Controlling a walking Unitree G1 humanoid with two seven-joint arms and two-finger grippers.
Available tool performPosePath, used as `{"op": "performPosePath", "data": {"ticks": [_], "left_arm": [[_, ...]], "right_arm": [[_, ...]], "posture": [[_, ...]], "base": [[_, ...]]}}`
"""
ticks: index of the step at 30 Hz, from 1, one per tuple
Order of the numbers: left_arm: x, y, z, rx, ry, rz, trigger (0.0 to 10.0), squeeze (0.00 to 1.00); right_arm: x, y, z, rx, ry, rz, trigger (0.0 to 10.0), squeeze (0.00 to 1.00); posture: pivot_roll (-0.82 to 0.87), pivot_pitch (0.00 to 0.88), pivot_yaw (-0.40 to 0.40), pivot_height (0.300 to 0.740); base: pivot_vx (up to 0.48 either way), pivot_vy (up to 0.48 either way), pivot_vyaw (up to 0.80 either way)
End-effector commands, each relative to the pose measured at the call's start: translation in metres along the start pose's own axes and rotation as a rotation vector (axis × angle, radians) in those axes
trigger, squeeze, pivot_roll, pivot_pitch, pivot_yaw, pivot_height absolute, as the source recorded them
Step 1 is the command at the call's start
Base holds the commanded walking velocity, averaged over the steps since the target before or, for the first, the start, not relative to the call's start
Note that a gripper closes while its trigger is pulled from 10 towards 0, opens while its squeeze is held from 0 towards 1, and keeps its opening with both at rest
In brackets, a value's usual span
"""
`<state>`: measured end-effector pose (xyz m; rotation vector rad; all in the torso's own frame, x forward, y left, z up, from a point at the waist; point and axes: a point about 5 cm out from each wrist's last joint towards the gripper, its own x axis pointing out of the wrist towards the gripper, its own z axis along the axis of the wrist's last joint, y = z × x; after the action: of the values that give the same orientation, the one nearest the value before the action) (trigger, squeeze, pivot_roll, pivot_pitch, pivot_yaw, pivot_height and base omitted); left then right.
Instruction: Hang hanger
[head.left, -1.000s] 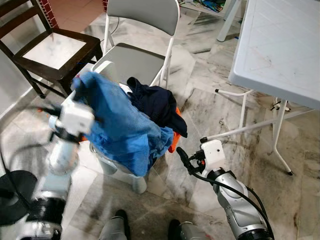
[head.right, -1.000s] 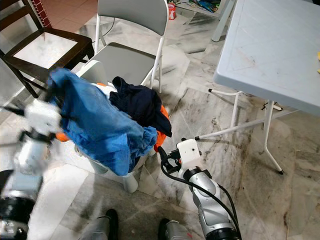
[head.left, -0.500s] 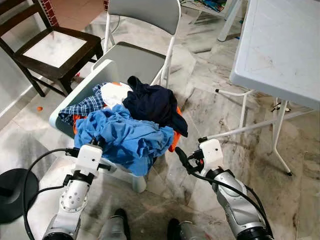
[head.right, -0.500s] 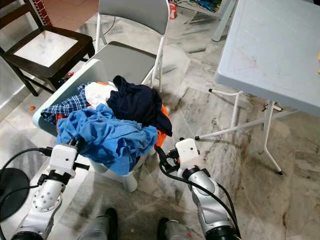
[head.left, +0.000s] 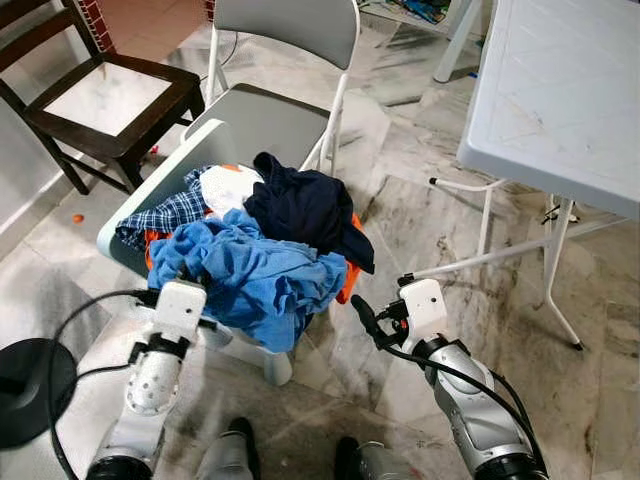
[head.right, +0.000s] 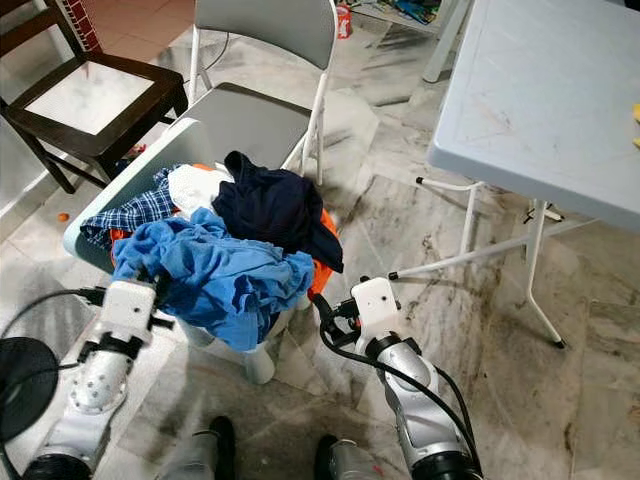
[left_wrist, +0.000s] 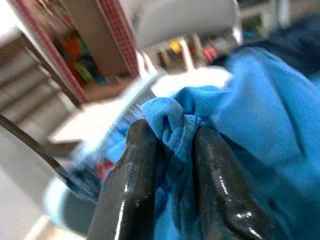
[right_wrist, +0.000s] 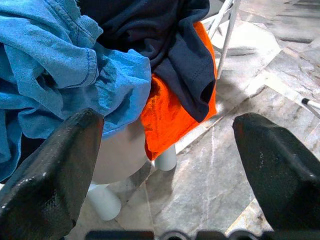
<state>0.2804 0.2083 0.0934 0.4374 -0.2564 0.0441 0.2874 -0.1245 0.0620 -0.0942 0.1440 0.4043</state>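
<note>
1. Left eye view: a pale plastic chair stood on the floor in front of a grey chair, heaped with laundry. A blue shirt was slumped over the plastic chair's near edge, with a navy top behind it at the right corner and a plaid piece at the left edge. The left gripper was tucked in against the shirt's near-left fold. I couldn't spot a hanger anywhere, so the shirt looked like the thing actually being worked on.

2. Right eye view: same scene. The right gripper hovered just off the plastic chair's near-right corner, touching nothing. A white table stood well apart on the right, a dark wooden chair far left.

3. Left wrist view: both fingers were clenched on a bunched ridge of blue cloth, the fold squeezed up between them. So it had a hold of the shirt.

4. Right wrist view: its fingers stood wide apart and empty, looking at the shirt's hem and an orange garment hanging over the plastic chair's corner.

5. My guess on handling: the shirt's light, soft and floppy, so it'd drape and drag neighbours along. A pinch near the collar or shoulder seam would probably beat a random fold.
</note>
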Motion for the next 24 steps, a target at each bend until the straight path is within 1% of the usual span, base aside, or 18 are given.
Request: {"op": "performPosePath", "data": {"ticks": [1, 2, 5, 6, 7, 8, 11, 13, 14, 18, 21, 24], "left_arm": [[-0.006, 0.008, -0.001, 0.033, 0.013, 0.036, 10.0, 1.00], [-0.009, 0.012, -0.001, 0.032, 0.023, 0.049, 10.0, 1.00], [-0.013, 0.012, -0.004, 0.023, 0.040, 0.044, 10.0, 1.00], [-0.016, 0.011, -0.007, 0.031, 0.061, 0.037, 10.0, 0.74], [-0.016, 0.011, -0.007, 0.031, 0.061, 0.037, 10.0, 0.74], [-0.019, 0.010, -0.012, 0.023, 0.101, 0.042, 10.0, 0.00], [-0.021, 0.008, -0.017, 0.002, 0.157, 0.050, 10.0, 0.00], [-0.021, 0.008, -0.018, -0.012, 0.171, 0.055, 10.0, 0.00], [-0.021, 0.008, -0.021, -0.026, 0.201, 0.058, 10.0, 0.00], [-0.023, 0.010, -0.028, -0.036, 0.252, 0.065, 10.0, 0.00], [-0.024, 0.014, -0.030, -0.028, 0.275, 0.081, 10.0, 0.00], [-0.025, 0.016, -0.028, -0.022, 0.272, 0.076, 10.0, 0.00]], "right_arm": [[-0.002, -0.002, -0.004, -0.005, 0.016, -0.003, 10.0, 0.00], [-0.002, -0.001, -0.004, -0.005, 0.017, -0.002, 10.0, 0.00], [-0.002, -0.001, -0.004, -0.004, 0.017, 0.000, 10.0, 0.00], [-0.001, 0.000, -0.004, -0.003, 0.016, 0.003, 10.0, 0.00], [-0.001, 0.000, -0.004, -0.003, 0.016, 0.003, 10.0, 0.00], [0.000, 0.002, -0.004, -0.001, 0.015, 0.007, 10.0, 0.00], [0.001, 0.003, -0.003, 0.001, 0.013, 0.010, 10.0, 0.00], [0.002, 0.003, -0.003, 0.001, 0.013, 0.010, 10.0, 0.00], [0.002, 0.003, -0.003, 0.001, 0.013, 0.009, 10.0, 0.00], [0.002, 0.003, -0.003, 0.003, 0.011, 0.007, 10.0, 0.00], [0.000, 0.001, -0.004, 0.004, 0.013, 0.001, 10.0, 0.00], [0.000, 0.001, -0.004, 0.004, 0.013, -0.002, 10.0, 0.00]], "posture": [[0.04, 0.237, -0.075, 0.740], [0.04, 0.237, -0.075, 0.740], [0.04, 0.237, -0.075, 0.740], [0.06, 0.240, -0.074, 0.740], [0.06, 0.240, -0.074, 0.740], [0.06, 0.240, -0.074, 0.740], [0.06, 0.241, -0.073, 0.740], [0.06, 0.240, -0.071, 0.740], [0.06, 0.241, -0.070, 0.740], [0.06, 0.239, -0.066, 0.740], [0.06, 0.239, -0.066, 0.740], [0.05, 0.239, -0.062, 0.740]], "base": [[0.000, 0.000, 0.00], [0.000, 0.000, 0.00], [0.000, 0.000, 0.00], [0.000, 0.000, 0.00], [0.000, 0.000, 0.00], [0.000, 0.000, 0.00], [0.000, 0.000, 0.00], [0.000, 0.000, 0.00], [0.000, 0.000, 0.00], [0.000, 0.000, 0.00], [0.000, 0.000, 0.00], [0.000, 0.000, 0.00]]}}
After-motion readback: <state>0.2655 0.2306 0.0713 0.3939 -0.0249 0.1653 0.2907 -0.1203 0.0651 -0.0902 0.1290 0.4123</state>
